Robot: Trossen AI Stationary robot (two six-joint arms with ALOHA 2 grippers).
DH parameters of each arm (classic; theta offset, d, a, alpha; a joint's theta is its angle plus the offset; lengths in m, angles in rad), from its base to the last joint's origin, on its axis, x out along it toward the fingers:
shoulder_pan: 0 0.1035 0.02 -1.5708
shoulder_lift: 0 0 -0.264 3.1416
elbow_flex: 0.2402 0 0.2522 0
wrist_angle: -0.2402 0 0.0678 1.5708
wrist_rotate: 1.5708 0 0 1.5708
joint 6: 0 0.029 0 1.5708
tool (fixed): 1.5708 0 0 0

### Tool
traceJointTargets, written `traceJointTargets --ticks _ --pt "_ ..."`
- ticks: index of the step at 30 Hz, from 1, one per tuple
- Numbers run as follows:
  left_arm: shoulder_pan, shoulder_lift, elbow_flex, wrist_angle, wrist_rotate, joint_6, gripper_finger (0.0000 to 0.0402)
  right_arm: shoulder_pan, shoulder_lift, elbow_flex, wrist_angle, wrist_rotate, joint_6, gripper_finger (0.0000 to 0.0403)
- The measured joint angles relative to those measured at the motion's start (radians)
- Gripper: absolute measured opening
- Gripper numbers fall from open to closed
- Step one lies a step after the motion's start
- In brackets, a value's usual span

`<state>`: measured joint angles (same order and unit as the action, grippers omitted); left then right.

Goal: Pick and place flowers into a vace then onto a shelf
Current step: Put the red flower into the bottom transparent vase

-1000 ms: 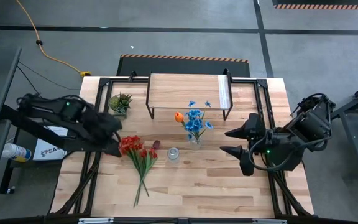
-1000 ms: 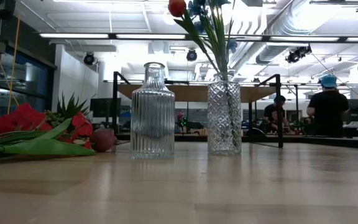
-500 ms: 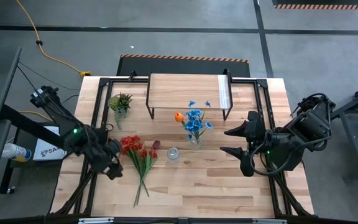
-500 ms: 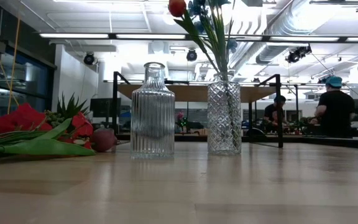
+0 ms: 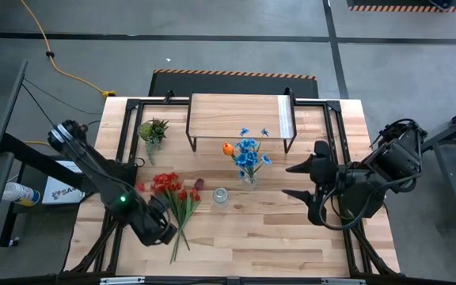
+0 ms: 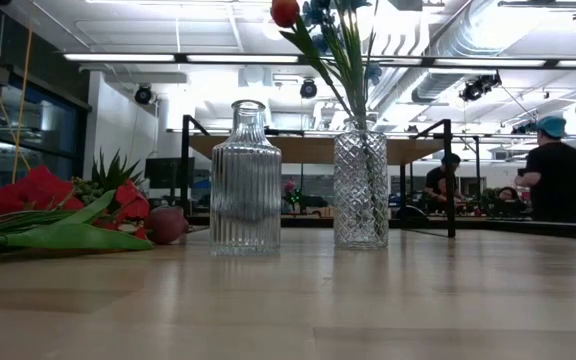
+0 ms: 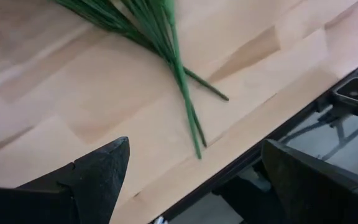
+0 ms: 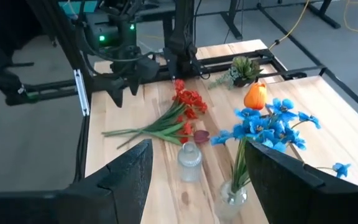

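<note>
Red flowers (image 5: 170, 190) flat on table, left pincer (image 5: 163, 229) open beside stems, right pincer (image 5: 307, 188) open, empty.

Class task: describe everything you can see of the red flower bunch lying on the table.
The red flower bunch lies flat on the wooden table, red blooms toward the shelf, long thin green stems fanning to the front edge. It looks artificial. A dark maroon tulip lies beside its blooms. The open left gripper hovers by the stems, not holding them.

Leafy tuft (image 5: 153, 129), empty bottle (image 5: 220, 195)
</note>
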<state>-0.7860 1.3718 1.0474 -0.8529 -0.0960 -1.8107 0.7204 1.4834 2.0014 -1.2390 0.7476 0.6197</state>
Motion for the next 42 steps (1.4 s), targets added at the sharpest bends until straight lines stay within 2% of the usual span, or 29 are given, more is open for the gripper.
traceJointTargets --ticks 7,12,15,27,36,42 --pt "0.000 0.108 0.000 0.101 -0.050 0.020 0.0399 0.000 0.000 0.000 -0.024 -0.027 0.000 0.0245" --pt "0.000 0.163 0.000 0.131 -0.060 0.031 0.0399 0.000 0.000 0.000 -0.030 -0.033 0.000 0.0245" --pt "0.000 0.201 0.000 0.128 -0.106 0.034 0.0399 0.000 0.000 0.000 -0.030 -0.033 0.000 0.0245" --pt "0.001 0.252 0.000 0.148 -0.182 0.100 0.0399 0.000 0.000 0.000 -0.030 -0.048 0.000 0.0245" --pt "0.028 0.303 0.000 0.153 -0.116 0.143 0.0394 0.000 0.000 0.000 -0.028 -0.067 0.004 0.0245" --pt "0.049 0.336 0.000 0.214 -0.091 0.185 0.0352 0.000 0.000 0.000 -0.028 -0.072 0.008 0.0245"
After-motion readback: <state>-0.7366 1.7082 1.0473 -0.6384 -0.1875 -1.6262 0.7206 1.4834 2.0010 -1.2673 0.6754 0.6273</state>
